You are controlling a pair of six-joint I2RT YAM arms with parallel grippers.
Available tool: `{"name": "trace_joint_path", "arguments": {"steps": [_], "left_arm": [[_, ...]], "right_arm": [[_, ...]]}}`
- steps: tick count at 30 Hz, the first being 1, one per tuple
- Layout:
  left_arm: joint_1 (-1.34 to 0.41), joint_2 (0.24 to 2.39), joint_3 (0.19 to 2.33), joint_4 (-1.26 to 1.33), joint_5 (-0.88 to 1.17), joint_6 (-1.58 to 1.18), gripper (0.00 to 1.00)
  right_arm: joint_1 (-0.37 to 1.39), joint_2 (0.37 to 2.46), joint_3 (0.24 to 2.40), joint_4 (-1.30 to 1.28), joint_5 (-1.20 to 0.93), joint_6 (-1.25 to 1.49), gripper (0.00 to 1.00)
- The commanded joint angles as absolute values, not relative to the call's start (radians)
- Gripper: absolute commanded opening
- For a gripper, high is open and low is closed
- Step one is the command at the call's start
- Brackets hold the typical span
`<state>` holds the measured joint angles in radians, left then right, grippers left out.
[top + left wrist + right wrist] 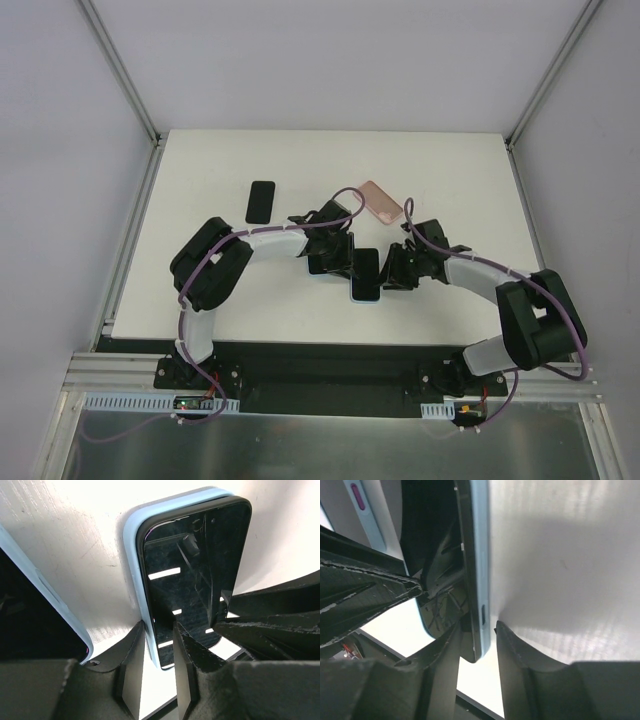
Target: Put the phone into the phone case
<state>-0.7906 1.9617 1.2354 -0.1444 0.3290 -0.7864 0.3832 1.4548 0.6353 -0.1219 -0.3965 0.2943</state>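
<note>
Locate the phone (366, 268) at mid tabletop (450, 170), screen up, inside the light-blue case (131, 545), between both arms. See the case rim along the phone's left long side and far short end in the left wrist view; cannot tell the seating along the opposite long side.

Find the left pincer (159, 630) at the near left corner, parted by a narrow gap only, straddling the rim: one finger (131, 660) outside the case, touching its wall, the other on the glass. Cannot tell any clamping there.

Find the right pincer (477, 630) on the opposite long side, open across the edge of case and phone together, one finger (442, 655) over the dark screen side, the other outside the case. Note its fingertips (260, 630) beside the screen's right edge in the left wrist view.

Note a blue-rimmed item (30, 610) just beside the case, under the left arm; type not determinable. Note a black phone (261, 201) and a pink slab (381, 201) lying flat farther back, well apart from each other and from the case.
</note>
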Motion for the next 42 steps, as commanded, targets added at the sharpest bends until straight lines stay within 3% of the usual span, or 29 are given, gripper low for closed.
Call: {"name": "trace_joint_path", "arguments": {"steps": [1,16,25,42], "left_arm": [[-0.802,1.982,1.232,-0.143,0.319,-0.758,0.18],[-0.799,2.013,1.244,-0.086,0.396,-0.772,0.13],[-0.798,2.01,1.226,-0.035,0.452,-0.798,0.13],[-0.796,1.993,1.16,0.087,0.505,-0.819,0.13]], "right_arm": [[0.336,1.401,0.638,-0.17,-0.35,0.258,0.4],[0.272,1.534,0.66,-0.015,-0.555,0.195,0.57],[0.187,1.601,0.554,0.287,-0.88,0.337,0.59],[0.167,1.628,0.514,0.472,-1.04,0.471,0.62]]}}
